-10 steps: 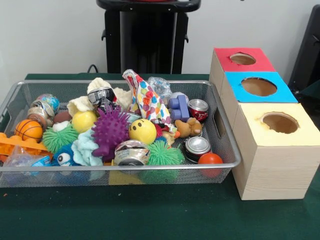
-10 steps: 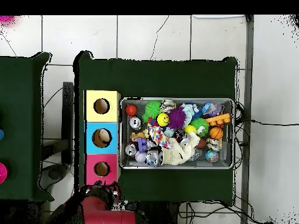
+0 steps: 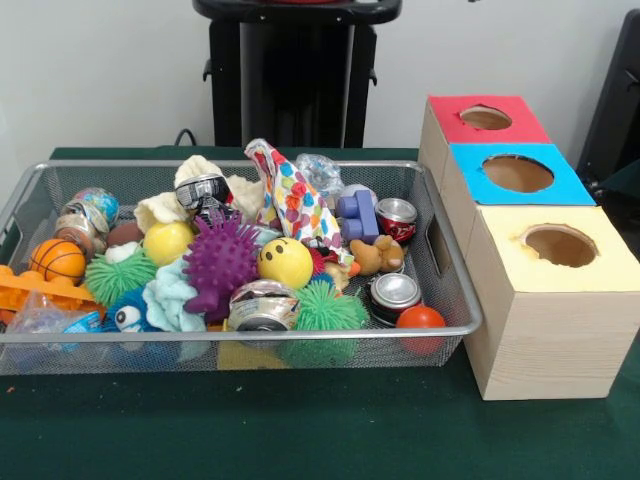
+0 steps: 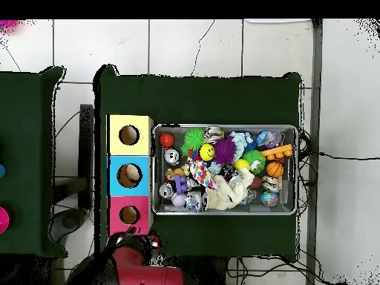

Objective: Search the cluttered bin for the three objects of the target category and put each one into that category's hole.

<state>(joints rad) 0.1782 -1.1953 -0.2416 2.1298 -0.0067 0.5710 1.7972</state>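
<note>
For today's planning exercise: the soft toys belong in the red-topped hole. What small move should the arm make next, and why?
Probably swing out over the bin toward the brown teddy, which lies exposed beside the cans near the boxes. The arm sits drawn back at the table's edge, nothing is held, and the red-topped hole looks empty.

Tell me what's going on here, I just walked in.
Nothing is being handled right now. The Sawyer arm is drawn back at its base, off the table edge near the red-topped hole; its gripper isn't clearly visible. The wire-mesh bin is still full of clutter: spiky balls, cans, a yellow smiley ball. A small brown teddy lies among it near the cans. The red, blue and yellow boxes stand beside the bin.
</note>
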